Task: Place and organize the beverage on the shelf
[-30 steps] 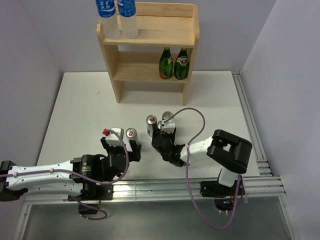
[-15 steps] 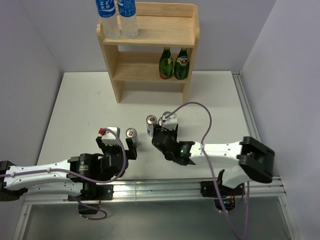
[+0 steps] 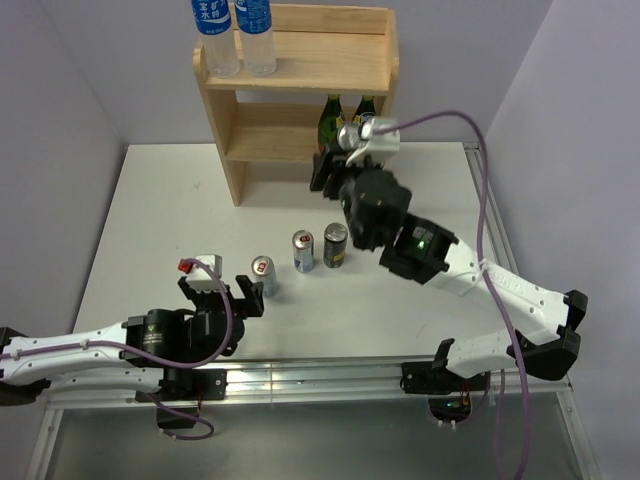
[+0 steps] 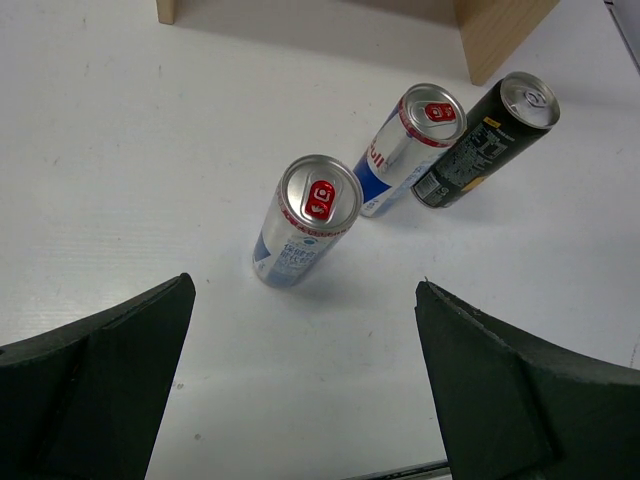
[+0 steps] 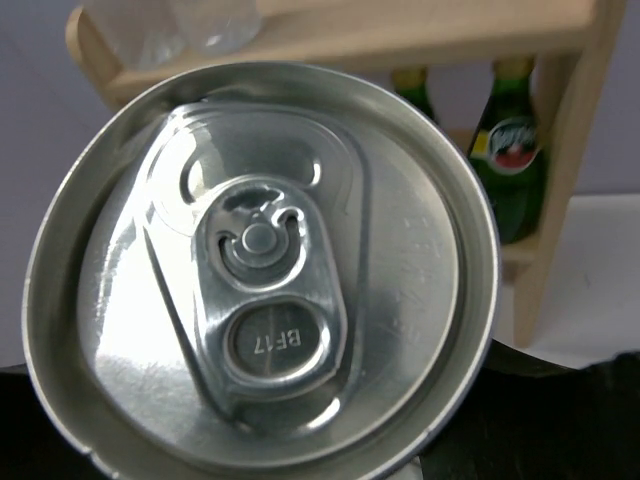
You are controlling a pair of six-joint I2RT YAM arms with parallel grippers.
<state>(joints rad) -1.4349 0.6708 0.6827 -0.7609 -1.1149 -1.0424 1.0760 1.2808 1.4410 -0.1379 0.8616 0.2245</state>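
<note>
My right gripper [image 3: 348, 150] is raised in front of the shelf [image 3: 300, 75] and shut on a can [image 3: 350, 133]. The can's silver lid [image 5: 260, 270] fills the right wrist view, and its body is hidden. Two water bottles [image 3: 235, 35] stand on the top tier at the left. Two slim silver cans [image 3: 263, 271] [image 3: 303, 250] and a black-and-gold can [image 3: 335, 244] stand on the table. My left gripper [image 3: 222, 292] is open and empty, just short of the nearest silver can [image 4: 305, 220].
Two green glass bottles [image 3: 345, 110] stand at the right of the lower tier, partly hidden behind the right gripper; they also show in the right wrist view [image 5: 510, 170]. The table's rail edge [image 3: 500, 250] runs along the right side.
My right arm has lifted the can from beside the table cans up to the front of the shelf. My left gripper has drawn back slightly toward the near left.
</note>
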